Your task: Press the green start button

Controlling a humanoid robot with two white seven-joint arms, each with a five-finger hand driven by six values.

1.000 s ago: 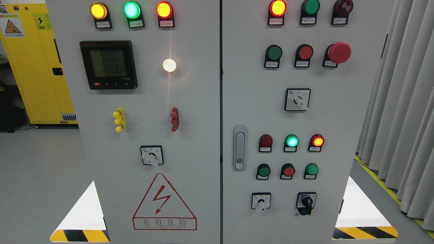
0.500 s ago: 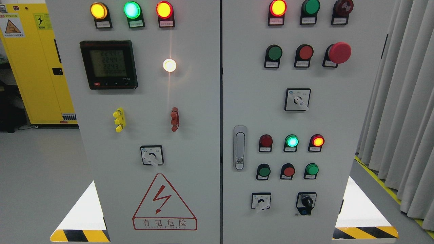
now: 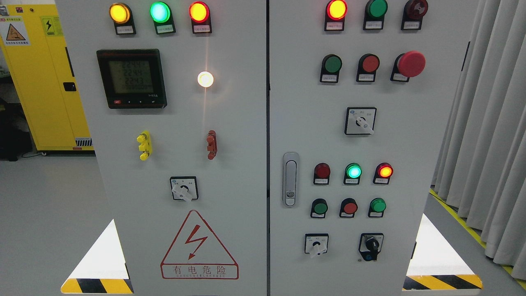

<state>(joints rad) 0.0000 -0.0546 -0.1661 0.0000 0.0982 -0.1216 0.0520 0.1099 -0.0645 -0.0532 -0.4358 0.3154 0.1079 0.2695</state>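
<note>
A grey control cabinet [image 3: 230, 123] with two doors fills the head view. On the right door, a green push button [image 3: 332, 64] sits in the upper row beside a red button [image 3: 370, 63] and a red mushroom stop [image 3: 411, 63]. Lower down, two more green push buttons [image 3: 320, 208] [image 3: 377, 205] flank a red one [image 3: 350, 207]. Above them a green lamp [image 3: 353, 171] glows between a dark red lamp [image 3: 322, 170] and a lit red lamp [image 3: 385, 171]. I cannot tell which green button is the start one. Neither hand shows.
Rotary switches [image 3: 361, 121] [image 3: 316, 244] [image 3: 184, 189], a key switch [image 3: 371, 246] and a door handle [image 3: 290, 179] sit on the panel. The left door holds a meter [image 3: 131, 78] and lit lamps. A yellow cabinet [image 3: 41, 74] stands left, grey curtains [image 3: 489, 123] right.
</note>
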